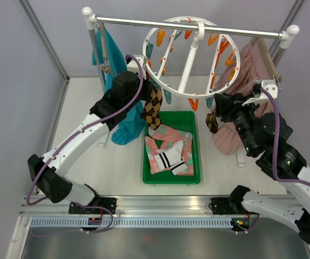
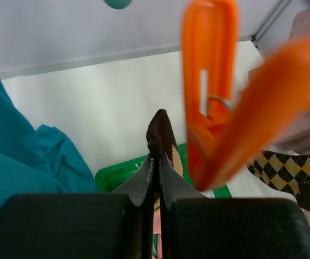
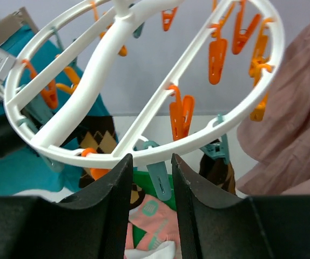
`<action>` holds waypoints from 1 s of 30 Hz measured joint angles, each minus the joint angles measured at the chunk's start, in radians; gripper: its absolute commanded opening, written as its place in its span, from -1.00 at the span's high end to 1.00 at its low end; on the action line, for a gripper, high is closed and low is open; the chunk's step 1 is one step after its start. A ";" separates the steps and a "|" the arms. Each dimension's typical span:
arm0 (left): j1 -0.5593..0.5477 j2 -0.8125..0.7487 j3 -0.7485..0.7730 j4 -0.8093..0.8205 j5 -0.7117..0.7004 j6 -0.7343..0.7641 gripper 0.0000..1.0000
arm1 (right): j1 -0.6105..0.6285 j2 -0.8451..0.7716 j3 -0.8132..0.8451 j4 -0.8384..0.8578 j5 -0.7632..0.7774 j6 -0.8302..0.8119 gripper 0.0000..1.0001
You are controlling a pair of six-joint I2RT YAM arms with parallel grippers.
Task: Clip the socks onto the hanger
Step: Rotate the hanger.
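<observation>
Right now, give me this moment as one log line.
left pincer: shut on argyle sock beside orange clip | right pincer: open, empty, at hanger rim

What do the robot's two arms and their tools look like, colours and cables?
Both the left arm and right arm have white link shells joined by black joint housings, each with a purple cable running along it. The left tool and right tool each have two matte black, wedge-shaped fingers.

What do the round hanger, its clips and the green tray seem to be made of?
Hanger: probably rigid white plastic, smooth moulded bars with a light sheen. Clips: orange and teal plastic, glossy. Green tray: likely hard plastic, shiny thin rim.
</observation>
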 measured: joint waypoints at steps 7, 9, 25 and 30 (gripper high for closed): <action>-0.031 -0.021 -0.045 0.051 0.041 0.027 0.95 | 0.000 0.023 0.011 -0.033 -0.147 0.003 0.20; -0.037 -0.027 -0.054 0.056 0.043 0.034 0.95 | 0.000 0.034 0.011 -0.035 -0.169 0.003 0.20; -0.073 -0.055 -0.071 0.106 0.060 0.078 0.95 | 0.000 0.040 0.013 -0.061 -0.331 0.004 0.21; -0.085 -0.055 -0.071 0.106 0.059 0.087 0.95 | 0.000 0.040 0.013 -0.069 -0.388 0.004 0.21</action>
